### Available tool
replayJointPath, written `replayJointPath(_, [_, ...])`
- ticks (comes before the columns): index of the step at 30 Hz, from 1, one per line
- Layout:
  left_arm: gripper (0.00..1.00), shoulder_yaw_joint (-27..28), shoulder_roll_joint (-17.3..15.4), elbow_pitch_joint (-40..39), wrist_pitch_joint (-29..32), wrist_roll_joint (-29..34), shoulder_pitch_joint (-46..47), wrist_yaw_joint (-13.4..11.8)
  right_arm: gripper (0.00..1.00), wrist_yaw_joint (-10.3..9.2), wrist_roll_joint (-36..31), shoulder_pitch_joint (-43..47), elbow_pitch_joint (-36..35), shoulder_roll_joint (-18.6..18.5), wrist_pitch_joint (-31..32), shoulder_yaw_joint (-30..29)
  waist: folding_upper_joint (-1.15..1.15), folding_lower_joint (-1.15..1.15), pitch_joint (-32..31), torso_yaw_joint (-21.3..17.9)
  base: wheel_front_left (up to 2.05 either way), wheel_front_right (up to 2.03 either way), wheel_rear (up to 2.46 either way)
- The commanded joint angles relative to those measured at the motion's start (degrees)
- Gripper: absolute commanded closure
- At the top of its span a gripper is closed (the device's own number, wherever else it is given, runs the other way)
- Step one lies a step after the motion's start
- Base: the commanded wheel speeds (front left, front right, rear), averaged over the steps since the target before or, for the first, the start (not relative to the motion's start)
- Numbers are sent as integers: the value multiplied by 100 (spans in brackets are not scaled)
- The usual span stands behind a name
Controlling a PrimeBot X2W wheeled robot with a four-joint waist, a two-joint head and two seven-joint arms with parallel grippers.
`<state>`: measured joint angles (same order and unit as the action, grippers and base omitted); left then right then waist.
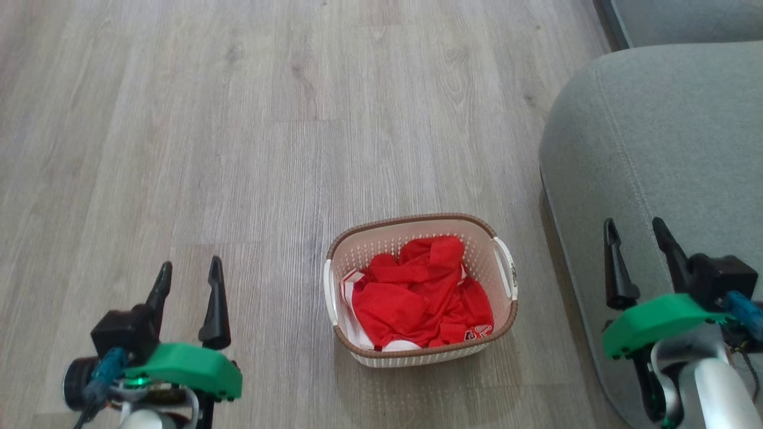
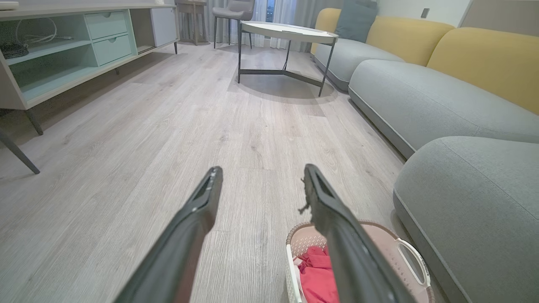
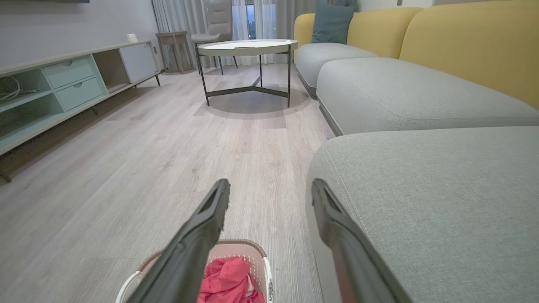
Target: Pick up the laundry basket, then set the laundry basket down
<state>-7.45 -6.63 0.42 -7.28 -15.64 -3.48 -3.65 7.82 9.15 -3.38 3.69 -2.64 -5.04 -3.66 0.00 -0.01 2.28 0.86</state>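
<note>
The laundry basket [image 1: 486, 238], cream-white with a brown rim and white side handles, stands on the wood floor with red clothing [image 1: 420, 295] inside. My left gripper [image 1: 188, 271] hangs open to the basket's left, well apart from it. My right gripper [image 1: 638, 232] is open too, off to the basket's right above the grey sofa cushion. In the left wrist view the basket [image 2: 389, 248] lies low, partly behind my right-hand finger [image 2: 337, 219]. In the right wrist view the basket [image 3: 252, 252] sits at the bottom, behind my left-hand finger [image 3: 202, 231].
A grey sofa cushion [image 1: 650, 155] rises close to the basket's right side. Farther off stand a round coffee table [image 2: 288, 31], a low TV cabinet [image 2: 76, 46] along the left wall, and yellow sofa backs [image 3: 463, 46]. Wood floor [image 1: 238, 149] stretches ahead and left.
</note>
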Motion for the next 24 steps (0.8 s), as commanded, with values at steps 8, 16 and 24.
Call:
replayJointPath(8, [0, 162, -115, -366, 68, 22, 61, -104, 0, -33, 28, 21, -415, -24, 151, 62, 0, 1, -34, 12, 0, 0, 0])
replayJointPath(16, [0, 163, -121, -351, 46, -15, 47, -149, 0, -33, 102, 33, -467, -24, 206, 62, 0, 1, -23, 28, 0, 0, 0])
replayJointPath(24, [0, 102, -162, -309, 38, 36, 58, -181, 0, -33, 127, 33, -442, -24, 200, 72, 0, 1, -55, 57, 0, 0, 0])
